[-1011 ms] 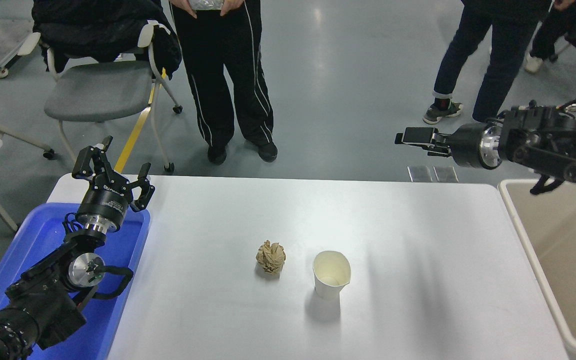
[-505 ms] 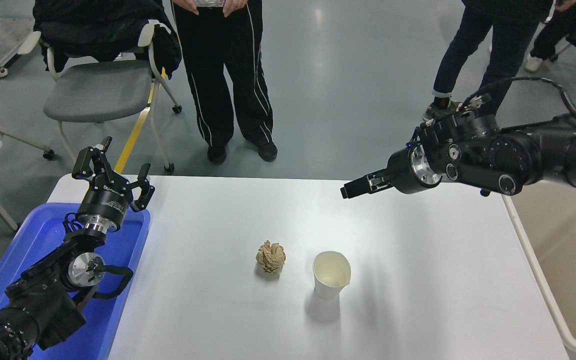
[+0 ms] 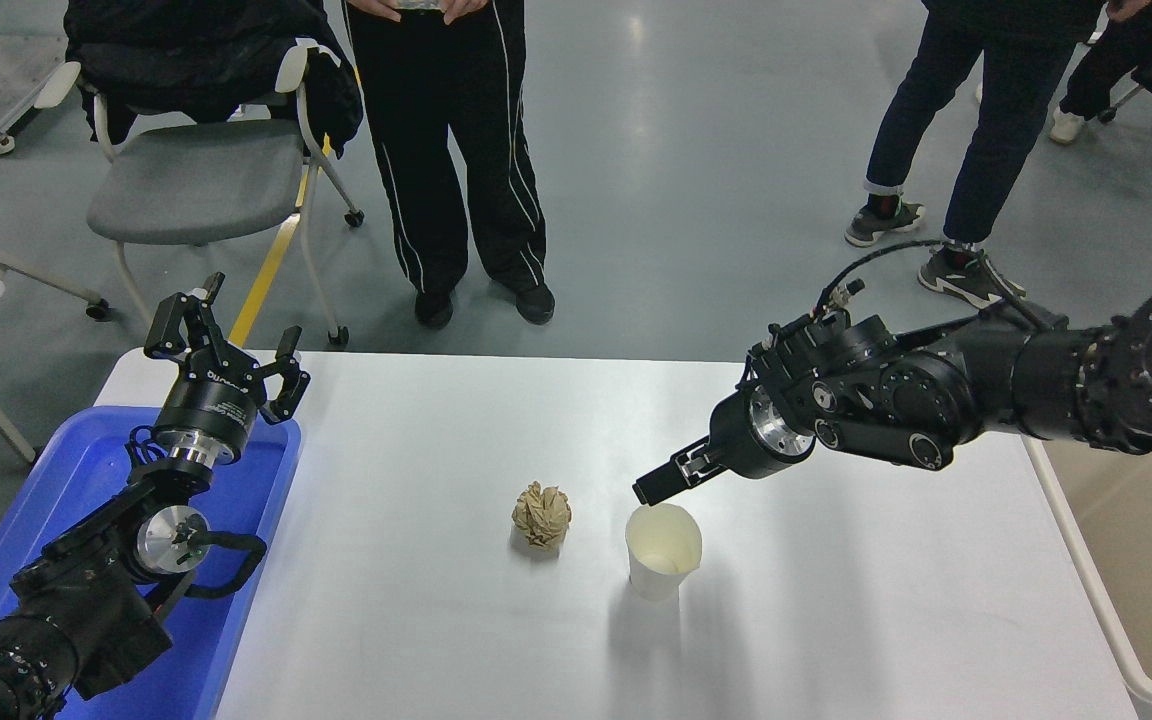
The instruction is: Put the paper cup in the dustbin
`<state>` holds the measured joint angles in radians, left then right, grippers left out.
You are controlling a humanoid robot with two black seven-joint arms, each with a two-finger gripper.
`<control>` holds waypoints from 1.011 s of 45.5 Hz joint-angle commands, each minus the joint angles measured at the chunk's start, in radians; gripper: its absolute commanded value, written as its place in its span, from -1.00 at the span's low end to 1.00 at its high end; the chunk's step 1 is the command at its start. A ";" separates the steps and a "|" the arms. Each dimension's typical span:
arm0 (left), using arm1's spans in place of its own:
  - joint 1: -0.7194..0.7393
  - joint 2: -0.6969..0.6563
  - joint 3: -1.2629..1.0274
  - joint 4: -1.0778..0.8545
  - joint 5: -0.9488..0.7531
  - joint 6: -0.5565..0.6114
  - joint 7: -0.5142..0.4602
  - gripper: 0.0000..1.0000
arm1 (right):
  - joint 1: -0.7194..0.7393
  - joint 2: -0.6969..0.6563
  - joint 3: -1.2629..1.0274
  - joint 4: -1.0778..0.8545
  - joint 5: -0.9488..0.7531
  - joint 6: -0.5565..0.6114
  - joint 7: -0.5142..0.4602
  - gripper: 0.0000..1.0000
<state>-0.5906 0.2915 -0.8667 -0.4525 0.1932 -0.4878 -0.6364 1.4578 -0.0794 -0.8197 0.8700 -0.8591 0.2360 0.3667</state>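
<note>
Now the right hand [image 3: 648,490] sits low over the table [image 3: 836,600], its tip just above the far rim of the cup [image 3: 663,550]. Half a second back it hung higher and farther off, over the table's far right part; a second back it was out beyond the far edge, left of the bin [image 3: 1126,560]. The right arm has swung in leftward and down, and it now covers the bin's far-left corner. The fingers look pressed together into one narrow black tip, no gap visible. Whether the tip touches the rim I cannot tell.

Cup: upright on the table, right of centre, open mouth up, same spot as in both earlier frames. Not gripped. Tan paper ball [image 3: 541,515] just to its left, apart from it, unmoved.

Bin: at the table's right edge, only partly in view, well apart from the cup.

Left hand [image 3: 226,350]: parked at lower left over the blue tray [image 3: 236,560], fingers spread, unchanged across frames.

A person in black trousers [image 3: 456,150] stands at the far side; another person's legs [image 3: 976,120] at upper right have kept the same stance.
</note>
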 commanded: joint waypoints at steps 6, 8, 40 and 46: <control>0.000 0.000 0.000 0.000 0.000 0.000 0.000 1.00 | -0.106 0.012 -0.006 -0.043 -0.026 -0.043 0.001 0.97; 0.000 0.000 0.000 0.000 0.000 0.000 0.000 1.00 | -0.116 0.012 -0.006 -0.045 -0.026 -0.060 0.001 0.95; 0.000 0.000 0.000 0.000 0.000 0.000 0.000 1.00 | -0.148 0.001 -0.006 -0.078 -0.041 -0.101 0.017 -1.00; 0.000 0.000 0.000 0.000 0.000 0.000 0.000 1.00 | -0.146 0.001 -0.004 -0.078 -0.040 -0.101 0.017 -1.00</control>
<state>-0.5906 0.2916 -0.8667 -0.4524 0.1933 -0.4878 -0.6364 1.3134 -0.0769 -0.8255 0.7930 -0.8991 0.1360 0.3812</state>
